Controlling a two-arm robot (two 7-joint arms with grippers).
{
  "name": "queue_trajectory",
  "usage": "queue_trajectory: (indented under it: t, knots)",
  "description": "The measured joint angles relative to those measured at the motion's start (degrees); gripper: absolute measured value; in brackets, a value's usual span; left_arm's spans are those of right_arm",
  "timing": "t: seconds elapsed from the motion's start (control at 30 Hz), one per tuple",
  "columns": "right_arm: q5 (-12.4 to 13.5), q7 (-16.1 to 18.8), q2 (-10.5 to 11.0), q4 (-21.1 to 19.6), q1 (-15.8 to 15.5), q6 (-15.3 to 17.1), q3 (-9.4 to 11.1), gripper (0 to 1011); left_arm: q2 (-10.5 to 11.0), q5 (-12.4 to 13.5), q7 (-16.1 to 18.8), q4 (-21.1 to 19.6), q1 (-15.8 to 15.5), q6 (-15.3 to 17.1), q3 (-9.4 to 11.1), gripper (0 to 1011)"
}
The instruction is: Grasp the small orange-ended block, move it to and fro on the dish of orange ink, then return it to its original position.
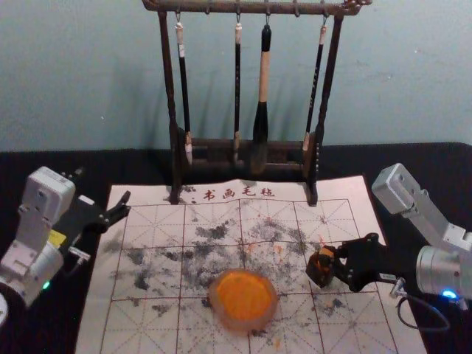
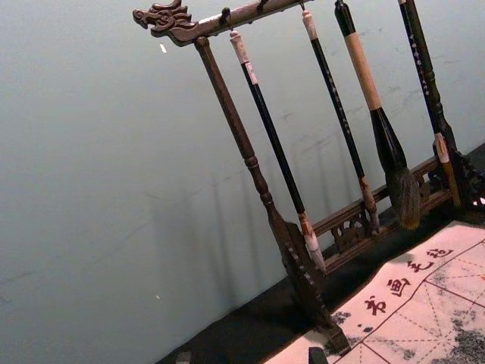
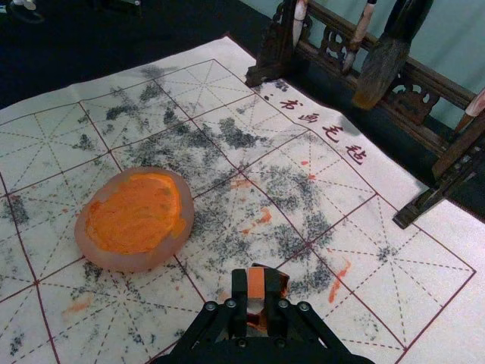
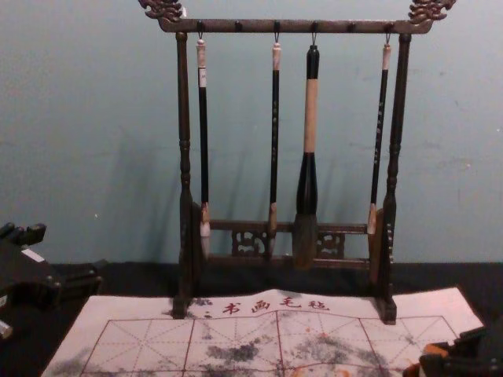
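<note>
In the head view, the right tool (image 1: pixel 333 262) reaches in from 3 o'clock, clamped on the small orange-ended block (image 1: pixel 319 271), which is at about 2 o'clock from the dish (image 1: pixel 221 316) of orange ink (image 1: pixel 242 293), apart from it. I cannot tell whether the block touches the mat (image 1: pixel 144 324). The left tool (image 1: pixel 102 186) is parked at 10 o'clock, its fingers spread with nothing between them. At 12 o'clock a wooden rack (image 1: pixel 168 81) with four hanging brushes (image 1: pixel 264 77) stands on the table (image 1: pixel 435 164).
</note>
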Motion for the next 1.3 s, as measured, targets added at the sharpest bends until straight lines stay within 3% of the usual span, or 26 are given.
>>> queue_trajectory:
  t: [0.6, 0.73, 0.83, 1.3]
  knots:
    - [0.0, 0.0, 0.0, 0.0, 0.0, -0.1, 0.0, 94, 0.0, 0.0, 0.0, 0.0, 0.0, 0.0, 0.0, 1001]
    - [0.0, 0.0, 0.0, 0.0, 0.0, -0.1, 0.0, 172, 0.0, 0.0, 0.0, 0.0, 0.0, 0.0, 0.0, 1001]
    - [0.0, 0.0, 0.0, 0.0, 0.0, -0.1, 0.0, 307, 0.0, 0.0, 0.0, 0.0, 0.0, 0.0, 0.0, 1001]
    - [0.0, 0.0, 0.0, 0.0, 0.0, -0.1, 0.0, 713, 0.0, 0.0, 0.0, 0.0, 0.0, 0.0, 0.0, 1001]
